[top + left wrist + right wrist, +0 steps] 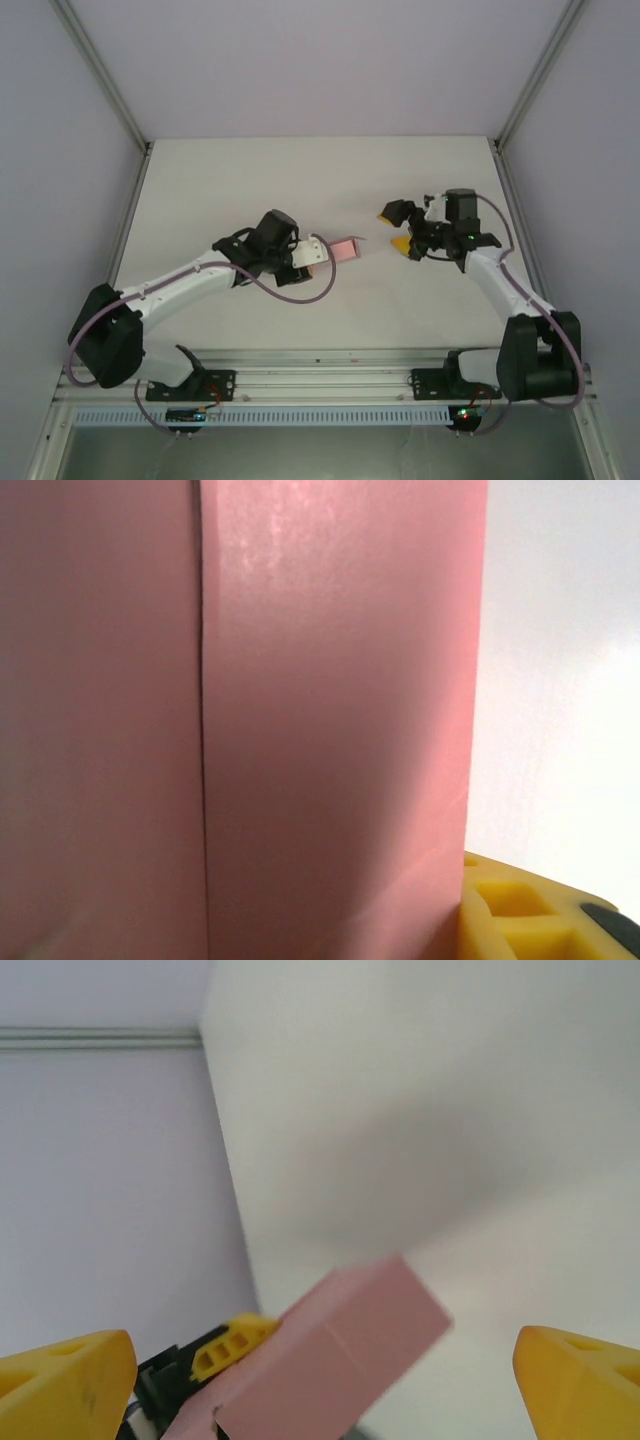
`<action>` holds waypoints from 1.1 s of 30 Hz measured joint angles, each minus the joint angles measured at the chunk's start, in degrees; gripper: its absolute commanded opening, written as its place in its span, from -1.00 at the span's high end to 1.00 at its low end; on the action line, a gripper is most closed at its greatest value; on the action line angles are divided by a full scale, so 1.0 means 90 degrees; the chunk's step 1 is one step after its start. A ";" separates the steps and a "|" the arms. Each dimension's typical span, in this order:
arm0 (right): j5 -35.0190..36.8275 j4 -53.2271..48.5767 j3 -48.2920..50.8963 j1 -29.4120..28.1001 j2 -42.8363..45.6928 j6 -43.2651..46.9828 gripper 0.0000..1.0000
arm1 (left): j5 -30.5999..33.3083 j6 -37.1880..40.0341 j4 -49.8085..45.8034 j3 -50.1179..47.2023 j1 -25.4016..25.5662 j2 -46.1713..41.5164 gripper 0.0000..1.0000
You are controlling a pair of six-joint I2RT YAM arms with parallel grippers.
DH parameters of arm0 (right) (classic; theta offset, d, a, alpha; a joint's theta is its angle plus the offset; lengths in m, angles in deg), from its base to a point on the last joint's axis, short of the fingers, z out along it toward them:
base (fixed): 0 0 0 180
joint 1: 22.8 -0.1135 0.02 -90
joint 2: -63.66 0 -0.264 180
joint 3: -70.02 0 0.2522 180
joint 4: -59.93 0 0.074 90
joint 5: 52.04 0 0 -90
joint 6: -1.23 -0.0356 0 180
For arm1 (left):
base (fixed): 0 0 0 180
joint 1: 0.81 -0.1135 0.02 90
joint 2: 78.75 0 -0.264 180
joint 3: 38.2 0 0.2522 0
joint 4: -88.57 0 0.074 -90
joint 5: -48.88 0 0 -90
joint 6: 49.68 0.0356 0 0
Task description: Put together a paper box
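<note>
Clamping one end of the pink paper box near the middle of the table, the left gripper has it held. Thin card is probably light and easily crushed, so flat walls suit best. The right gripper gapes empty nearby.

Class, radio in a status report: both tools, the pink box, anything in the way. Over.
Left tool shut on paper box. Right tool open, apart from the box. No obstruction seen between them.
</note>
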 measured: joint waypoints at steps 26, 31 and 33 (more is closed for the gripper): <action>0.1581 -0.1073 -0.0554 -0.2001 -0.0345 0.6363 -0.20 | -0.0954 0.0408 -0.2416 0.1622 -0.0527 0.1931 0.17; 0.1576 -0.1307 -0.0770 -0.2212 -0.0716 0.6615 0.06 | -0.0976 0.0408 -0.2416 0.1625 -0.0527 0.1931 0.17; 0.1571 -0.1387 -0.0784 -0.2259 -0.0784 0.6664 0.17 | -0.0976 0.0408 -0.2419 0.1634 -0.0527 0.1931 0.17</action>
